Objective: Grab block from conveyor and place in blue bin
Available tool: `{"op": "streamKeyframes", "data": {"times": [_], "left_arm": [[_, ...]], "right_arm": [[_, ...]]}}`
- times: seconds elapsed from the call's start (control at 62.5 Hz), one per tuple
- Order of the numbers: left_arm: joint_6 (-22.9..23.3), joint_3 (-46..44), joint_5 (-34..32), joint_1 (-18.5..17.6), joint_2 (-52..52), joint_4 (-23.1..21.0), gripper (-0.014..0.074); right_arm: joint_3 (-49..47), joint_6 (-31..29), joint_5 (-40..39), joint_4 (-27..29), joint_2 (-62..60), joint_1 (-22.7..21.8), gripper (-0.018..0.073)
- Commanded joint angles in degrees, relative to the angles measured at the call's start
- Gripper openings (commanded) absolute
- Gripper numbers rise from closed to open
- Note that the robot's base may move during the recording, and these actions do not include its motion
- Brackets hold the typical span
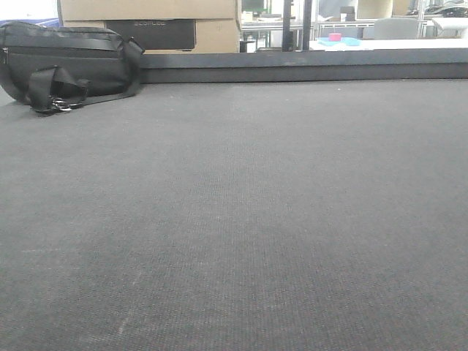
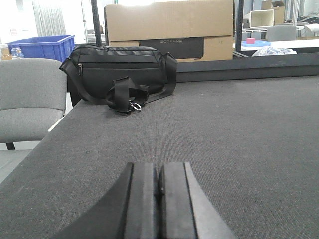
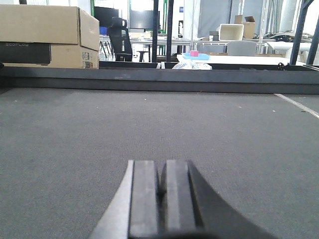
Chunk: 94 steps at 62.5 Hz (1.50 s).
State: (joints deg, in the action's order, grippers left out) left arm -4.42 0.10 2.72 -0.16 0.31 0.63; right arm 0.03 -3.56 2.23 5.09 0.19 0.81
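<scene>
**Grey woven belt under two closed, empty grippers**

My left gripper (image 2: 159, 172) hangs low over the conveyor (image 1: 256, 219). Its two dark pads (image 2: 144, 199) are pressed flat together with nothing between them. My right gripper (image 3: 162, 174) is the same, two pads closed on each other and holding nothing, just above the same grey weave.

Ahead of both, the belt runs flat to one low dark rail (image 1: 307, 69) along its far edge. In the right wrist view, one pale line (image 3: 299, 105) crosses the belt's far right corner.

One black bag (image 2: 119, 69) lies on the belt's far left corner, up against the rail. Its strap is folded in front, with a metal clip resting on the weave. One big cardboard box (image 2: 169, 22) stands behind the bag, beyond the rail.

Off the left edge of the belt is one grey chair (image 2: 30, 94). Behind that, well apart from both grippers, stands one blue bin (image 2: 42, 47).

Beyond the rail to the right, one small pink piece (image 3: 194, 53) sits on a pale blue tray (image 3: 197, 57) on a white table (image 3: 239, 59). It is too small for me to tell whether it is a block. One black office chair (image 3: 121, 37) stands farther back.
</scene>
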Motion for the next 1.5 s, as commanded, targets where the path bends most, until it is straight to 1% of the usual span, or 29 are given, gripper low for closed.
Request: {"op": "streamKeyframes", "data": {"times": [0.0, 0.944, 1.088, 1.152, 1.2, 1.248, 1.312, 1.36, 1.424, 1.488], "left_arm": [[0.1, -0.1, -0.9, -0.2, -0.3, 0.0, -0.0111], [0.1, -0.1, -1.1, -0.2, -0.3, 0.0, -0.0111], [0.1, -0.1, -5.8, -0.2, -0.3, 0.0, -0.0111], [0.1, -0.1, -6.4, -0.2, -0.3, -0.6, -0.0111], [0.1, -0.3, -5.1, -0.2, -0.3, -0.6, -0.0111], [0.1, -1.9, -3.0, -0.2, -0.3, -0.6, -0.0111], [0.1, -5.4, 2.2, -0.2, -0.3, 0.3, -0.0111], [0.1, -9.0, 8.5, -0.2, -0.3, 1.4, -0.0111], [0.1, -14.8, 14.7, -0.2, -0.3, 2.7, -0.0111], [0.1, -19.3, 17.8, -0.2, 1.4, 2.8, -0.0111]], "right_arm": [[0.0, -0.4, -1.4, 0.2, -0.2, -0.4, -0.0167], [0.0, -0.4, -1.4, 0.2, -0.2, -0.4, -0.0167], [0.0, -0.4, -1.8, 0.2, -0.2, -0.4, -0.0167], [0.0, -0.3, -3.4, 0.6, -0.2, -0.4, -0.0167], [0.0, -0.3, -3.4, 1.6, -0.2, -0.4, -0.0167], [0.0, -0.3, -1.3, 2.3, -0.2, -0.3, -0.0167], [-3.0, -0.3, 2.4, 3.2, -0.2, -0.3, -0.0167], [-6.3, -0.3, 5.4, 3.2, -0.2, -0.3, -0.0167], [-11.5, -0.3, 8.5, 3.2, -0.2, -0.3, -0.0167], [-16.0, -0.3, 12.8, 3.2, 0.6, -0.3, -0.0167]]}}
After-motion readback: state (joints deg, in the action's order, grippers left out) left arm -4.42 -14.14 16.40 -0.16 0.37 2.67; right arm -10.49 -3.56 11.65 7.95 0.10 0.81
